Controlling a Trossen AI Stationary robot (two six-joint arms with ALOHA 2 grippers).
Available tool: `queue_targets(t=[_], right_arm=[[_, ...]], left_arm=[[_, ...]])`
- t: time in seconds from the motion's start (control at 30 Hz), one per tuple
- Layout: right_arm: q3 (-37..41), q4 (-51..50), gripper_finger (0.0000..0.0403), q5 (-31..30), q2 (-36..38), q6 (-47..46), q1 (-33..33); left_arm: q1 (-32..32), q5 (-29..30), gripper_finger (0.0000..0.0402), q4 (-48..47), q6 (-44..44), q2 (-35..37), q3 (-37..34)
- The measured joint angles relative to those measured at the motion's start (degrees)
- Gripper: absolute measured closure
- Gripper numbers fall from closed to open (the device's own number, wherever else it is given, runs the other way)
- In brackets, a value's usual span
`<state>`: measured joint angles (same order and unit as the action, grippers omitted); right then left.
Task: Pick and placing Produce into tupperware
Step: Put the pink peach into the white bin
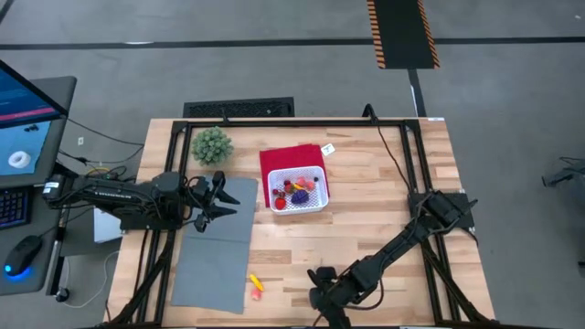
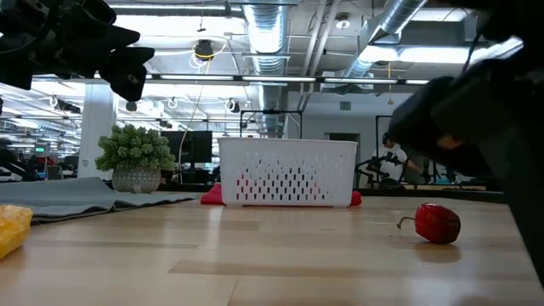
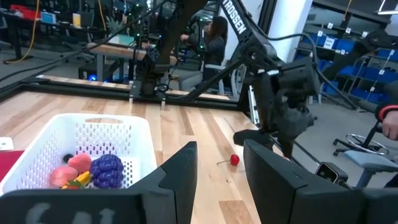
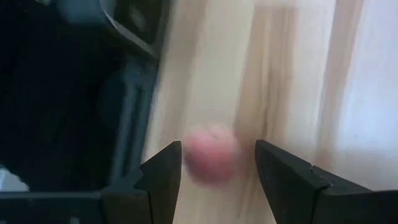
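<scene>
**A:** Where's the R gripper (image 1: pixel 324 291)?

**B:** Low at the table's near edge, centre. Fingers are spread and pinching nothing. In its wrist view a small red fruit (image 4: pixel 210 163) lies on the wood just ahead, lined up with the gap, blurred there.

**A:** Which way to go, then?

**B:** Straight fwd along the fingers, I'd say, then close. The low view shows it better: round, glossy, plastic-looking, with a thin stem off one side. There's no real long axis, so wrist angle hardly matters. The stem could snag, and a smooth ball like that may roll.

**A:** L gripper (image 1: pixel 218 196)?

**B:** Waiting above the grey mat (image 1: pixel 215 260), well apart from the fruit. Its fingers are parted w/ nothing between them. The R arm is far nearer, so it's R's pick.

**A:** The tupperware?

**B:** White basket (image 1: pixel 302 209), square, w/ slotted plastic walls. It sits on a flat red cloth (image 1: pixel 279 157) at approx 11 o'clock from the R gripper and 3 o'clock from the L one. It already holds several pieces: a knobbly purple grape bunch (image 3: pixel 107 171) plus pink and red ones.

**A:** Anything else out?

**B:** A yellow-orange piece (image 1: pixel 256 283) by the mat's edge, at 9 o'clock from the R gripper. The bushy green plant (image 1: pixel 211 144) at the back isn't part of the job.
</scene>
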<state>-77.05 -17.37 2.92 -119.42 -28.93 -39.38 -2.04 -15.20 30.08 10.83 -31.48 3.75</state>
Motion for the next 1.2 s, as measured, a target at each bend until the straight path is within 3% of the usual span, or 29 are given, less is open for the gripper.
queue_targets(t=[0.27,0.7,0.97,1.2], right_arm=[[0.0,-0.1,0.0189,0.0,0.0,0.0,0.0],[0.0,-0.1,0.0277,-1.3,0.0,2.2,1.5],[0.1,1.6,0.0259,0.1,2.2,8.0,4.3],[0.1,2.2,0.0262,0.3,8.7,18.1,8.2]], left_arm=[[0.0,0.0,0.0281,-0.1,0.9,0.0,0.0],[0.0,0.0,0.0281,-0.1,1.0,0.0,0.0],[0.0,0.0,0.0281,-0.1,1.0,0.0,0.0],[0.0,2.2,0.0281,-0.1,0.6,0.0,0.0]])
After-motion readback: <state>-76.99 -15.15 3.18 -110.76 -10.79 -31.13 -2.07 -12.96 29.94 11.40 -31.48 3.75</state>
